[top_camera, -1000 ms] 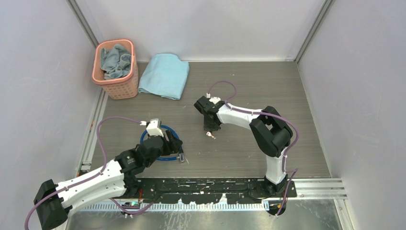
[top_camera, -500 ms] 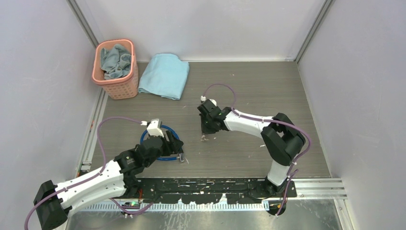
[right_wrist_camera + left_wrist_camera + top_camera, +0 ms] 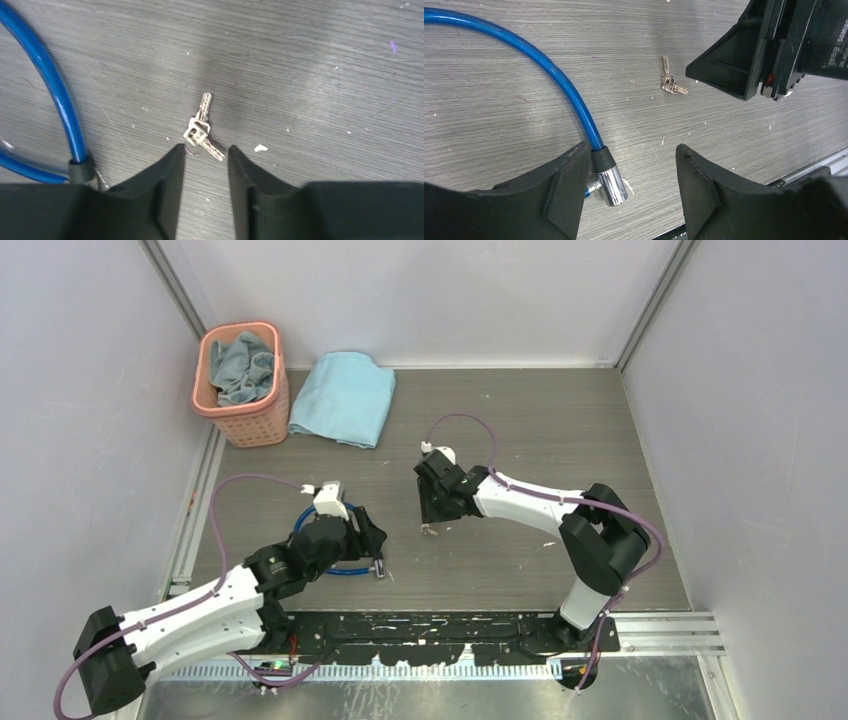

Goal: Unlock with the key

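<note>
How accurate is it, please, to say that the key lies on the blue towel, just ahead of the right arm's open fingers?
Not quite: the key lies on the bare table, not the blue towel, as the right wrist view shows. It is just ahead of the right arm's open fingers.

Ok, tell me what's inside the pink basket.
A crumpled grey-blue cloth fills the basket almost to its rim. The cloth covers the basket's bottom and anything that may lie beneath it.
</note>
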